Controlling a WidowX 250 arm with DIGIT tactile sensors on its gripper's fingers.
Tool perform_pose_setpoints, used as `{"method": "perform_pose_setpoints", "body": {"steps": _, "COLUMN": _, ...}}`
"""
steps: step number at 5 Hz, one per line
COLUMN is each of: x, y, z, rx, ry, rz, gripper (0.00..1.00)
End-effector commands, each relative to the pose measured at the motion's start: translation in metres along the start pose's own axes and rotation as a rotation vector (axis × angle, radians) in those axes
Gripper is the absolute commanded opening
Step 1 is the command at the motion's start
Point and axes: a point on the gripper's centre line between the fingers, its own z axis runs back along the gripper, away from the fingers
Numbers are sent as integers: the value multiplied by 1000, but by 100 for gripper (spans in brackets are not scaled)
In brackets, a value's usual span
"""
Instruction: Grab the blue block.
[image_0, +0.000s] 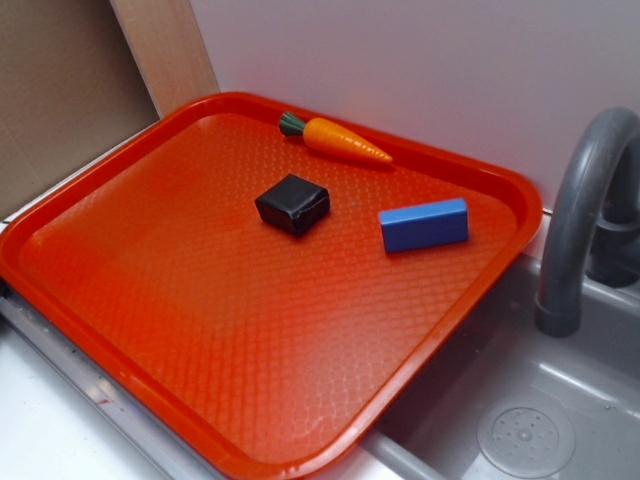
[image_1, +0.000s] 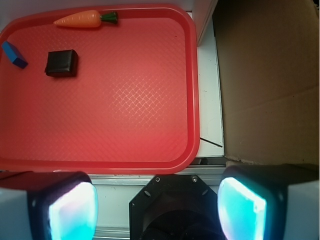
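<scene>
Blue block (image_0: 423, 224) is found lying flat on the red tray (image_0: 200, 330), over by the edge nearest the grey sink (image_0: 520, 420) and faucet (image_0: 585, 210). A black cube-ish block (image_0: 292, 204) sits just beside it toward the tray's middle, apart from it, and a toy carrot (image_0: 335, 139) is parked along the far rim.

From the wrist view, the claw (image_1: 157, 210) is seen hovering off the tray's near edge, fingers (image_1: 72, 210) spread wide apart with nothing between them. The whole of the blue block is caught near the left border of that view, so the claw is well apart from it.

Progress-wise, pretty much nothing looks done yet: no approach, no contact. Still left, by the look of it: the claw has to be carried across the tray, lined up over the bar, lowered and closed.
</scene>
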Motion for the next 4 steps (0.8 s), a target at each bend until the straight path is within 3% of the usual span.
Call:
{"method": "perform_pose_setpoints", "body": {"steps": 1, "x": 0, "y": 0, "z": 0, "rx": 0, "ry": 0, "rz": 0, "gripper": 100}}
{"method": "perform_pose_setpoints", "body": {"steps": 3, "x": 35, "y": -71, "z": -17, "rx": -26, "ry": -113, "rz": -344, "gripper": 100}}
{"method": "perform_pose_setpoints", "body": {"steps": 4, "x": 63, "y": -118, "z": -29, "rx": -4, "ry": -165, "rz": -464, "gripper": 100}}
